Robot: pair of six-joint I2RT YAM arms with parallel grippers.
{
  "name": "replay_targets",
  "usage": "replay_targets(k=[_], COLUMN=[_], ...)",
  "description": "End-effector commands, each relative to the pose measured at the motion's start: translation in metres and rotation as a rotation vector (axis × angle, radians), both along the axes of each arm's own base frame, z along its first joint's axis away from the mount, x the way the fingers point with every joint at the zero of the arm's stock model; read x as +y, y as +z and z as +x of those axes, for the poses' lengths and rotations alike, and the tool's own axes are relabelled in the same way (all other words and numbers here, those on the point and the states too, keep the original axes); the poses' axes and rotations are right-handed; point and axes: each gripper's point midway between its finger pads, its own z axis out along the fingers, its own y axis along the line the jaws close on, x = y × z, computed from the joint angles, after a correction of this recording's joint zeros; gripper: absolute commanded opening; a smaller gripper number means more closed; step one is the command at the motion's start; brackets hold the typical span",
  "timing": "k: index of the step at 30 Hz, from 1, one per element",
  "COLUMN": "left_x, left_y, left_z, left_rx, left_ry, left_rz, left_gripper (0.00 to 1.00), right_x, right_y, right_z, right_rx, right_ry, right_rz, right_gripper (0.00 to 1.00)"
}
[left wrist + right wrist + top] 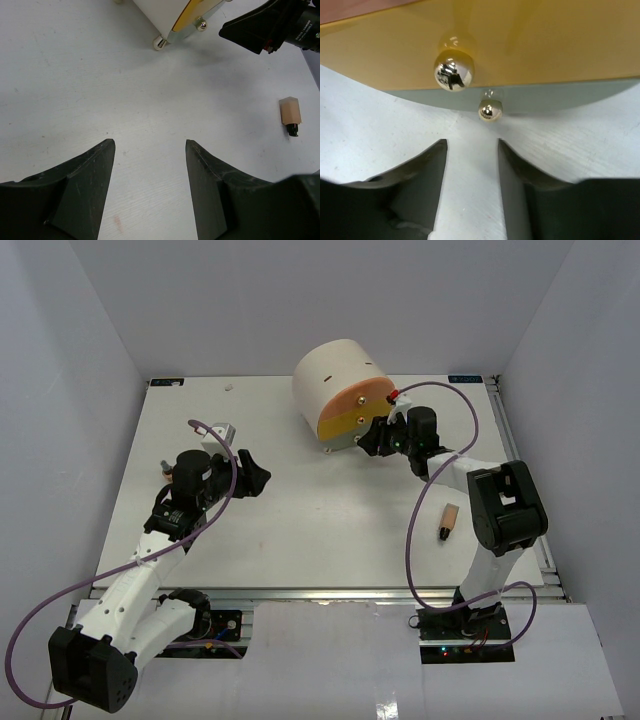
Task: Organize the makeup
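The right gripper [472, 145], jaws spread and empty, faces the lower knob [490, 110] of the cream drum [335, 375]. The left gripper [150, 145], likewise spread, hangs over the table [300, 530]. The tan tube [448, 521] lies at the right beside the right arm, its long axis near-to-far and its black cap nearward.

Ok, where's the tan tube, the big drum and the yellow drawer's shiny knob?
tan tube [450, 515]: top view, its tan body.
drum [335, 370]: top view, its cream side.
knob [453, 71]: right wrist view, the ball's front.
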Motion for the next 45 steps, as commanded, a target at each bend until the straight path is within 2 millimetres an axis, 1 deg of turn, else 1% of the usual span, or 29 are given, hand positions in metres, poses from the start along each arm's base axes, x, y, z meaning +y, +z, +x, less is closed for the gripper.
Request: replay_targets(k=[1,5,8,14,22,26,29,31,33,37,40,42,43,45], left_x=[0.001,0.003,0.004,0.006,0.007,0.008,0.009,0.009,0.008,0.008,0.008,0.007,0.007,0.007], left_y=[0.001,-0.001,-0.002,-0.003,-0.006,-0.008,-0.008,-0.007,-0.006,-0.004,-0.003,-0.002,-0.001,-0.001], left_z=[0.001,0.003,0.004,0.006,0.007,0.008,0.008,0.008,0.007,0.007,0.006,0.005,0.005,0.005], left_rx=[-0.019,-0.013,-0.009,-0.006,0.003,0.008,0.008,0.006,0.003,-0.001,-0.006,-0.008,-0.01,-0.01], left_ry=[-0.004,0.003,0.004,0.01,0.011,0.014,0.015,0.015,0.014,0.012,0.009,0.007,0.006,0.004], left_rz=[0.002,0.004,0.004,0.004,0.005,0.005,0.005,0.005,0.003,0.0,-0.005,-0.008,-0.008,-0.009], left_gripper=[0.69,0.7,0.7,0.7,0.7,0.69,0.7,0.7,0.7,0.7,0.7,0.7,0.7,0.7], right_x=[0.012,0.016,0.018,0.02,0.022,0.021,0.016,0.011,0.005,-0.014,-0.028,-0.037,-0.04,-0.043], right_y=[0.011,0.006,0.0,-0.003,0.001,-0.002,-0.003,-0.007,-0.002,-0.007,-0.017,-0.02,-0.023,-0.026], right_z=[0.015,0.026,0.031,0.039,0.045,0.044,0.042,0.038,0.032,0.014,-0.014,-0.027,-0.035,-0.045], right_rx=[-0.022,-0.005,0.016,0.011,-0.014,-0.01,-0.011,-0.005,-0.011,0.016,0.063,0.082,0.094,0.105], right_ry=[0.017,0.008,0.007,-0.009,-0.028,-0.03,-0.038,-0.043,-0.043,-0.062,-0.062,-0.069,-0.068,-0.062], right_rz=[0.092,0.111,0.133,0.168,0.229,0.227,0.22,0.212,0.211,0.203,0.2,0.198,0.195,0.186], right_gripper=[0.58,0.61,0.61,0.56,0.42,0.34,0.26,0.23,0.21,0.2,0.19,0.19,0.2,0.2])
